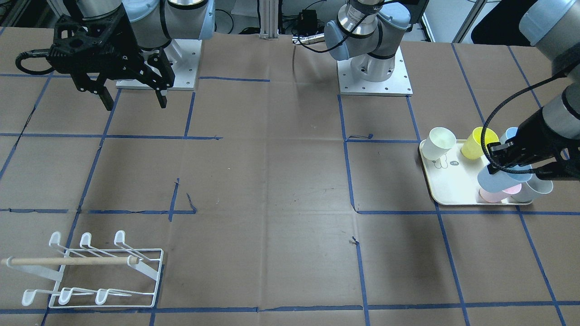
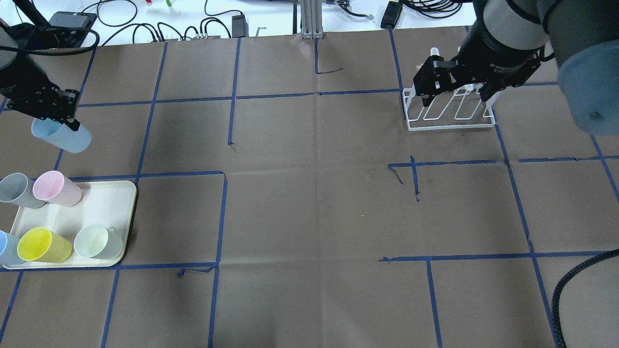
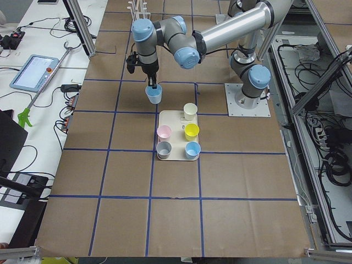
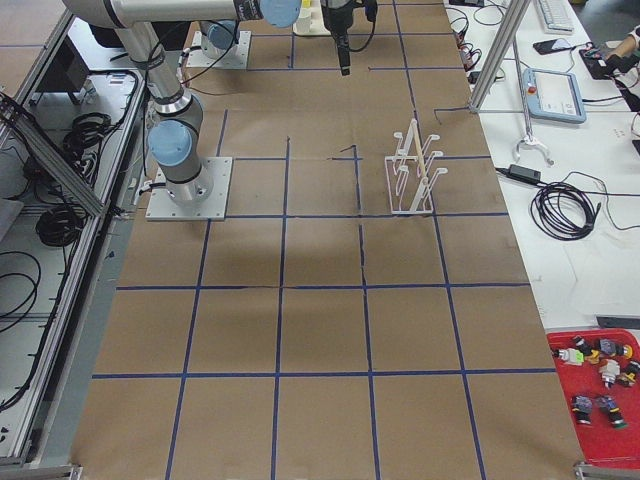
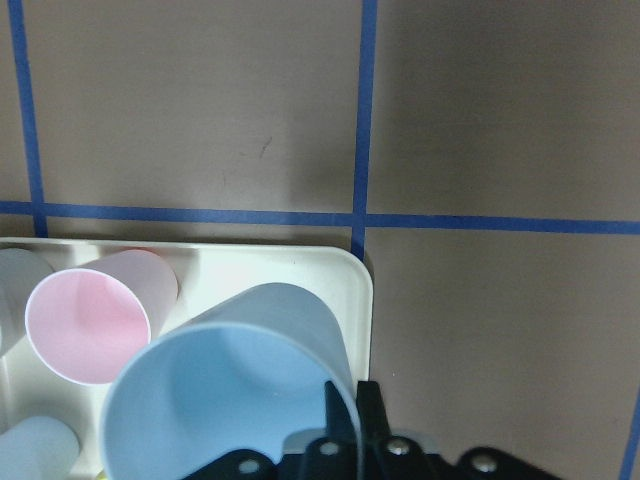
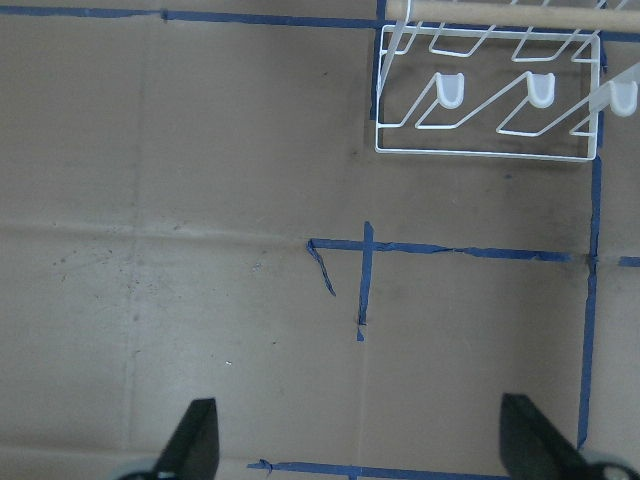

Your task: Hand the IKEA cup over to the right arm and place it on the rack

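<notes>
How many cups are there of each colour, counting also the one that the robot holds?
Light blue: 2, the held cup in the left hand and the blue cup on the tray
Pink cup: 1
Yellow cup: 1
Grey cup: 1
White cup: 1
Total: 6 cups

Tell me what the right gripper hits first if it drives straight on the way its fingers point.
Probably the bare paper-covered table, near the blue tape cross. The right gripper is open, and the rack sits off to one side, outside that line.
</notes>
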You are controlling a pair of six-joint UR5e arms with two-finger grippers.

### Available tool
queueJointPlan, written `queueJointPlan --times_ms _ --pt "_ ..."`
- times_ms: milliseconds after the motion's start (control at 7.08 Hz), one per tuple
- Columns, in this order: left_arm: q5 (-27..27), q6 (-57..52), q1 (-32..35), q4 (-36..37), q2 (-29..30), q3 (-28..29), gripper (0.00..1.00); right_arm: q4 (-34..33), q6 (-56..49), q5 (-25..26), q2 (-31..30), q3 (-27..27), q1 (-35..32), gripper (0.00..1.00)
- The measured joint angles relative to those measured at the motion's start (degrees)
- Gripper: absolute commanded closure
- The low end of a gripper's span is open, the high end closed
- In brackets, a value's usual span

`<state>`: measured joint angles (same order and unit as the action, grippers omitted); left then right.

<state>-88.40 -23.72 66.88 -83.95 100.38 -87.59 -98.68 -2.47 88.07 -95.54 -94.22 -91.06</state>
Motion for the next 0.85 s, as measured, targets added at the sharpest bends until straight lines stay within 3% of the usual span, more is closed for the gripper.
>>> queueJointPlan --times_ms 565,848 --pt "26.2 -0.2 3.6 14.8 0.5 -0.3 1.00 0.1 -0.2 0.0 0.0 -0.1 0.0 0.00" --pt "37.4 -0.2 7.2 30.1 0.3 -4.9 1.00 0.2 -0.2 0.0 0.0 -0.1 0.1 0.00"
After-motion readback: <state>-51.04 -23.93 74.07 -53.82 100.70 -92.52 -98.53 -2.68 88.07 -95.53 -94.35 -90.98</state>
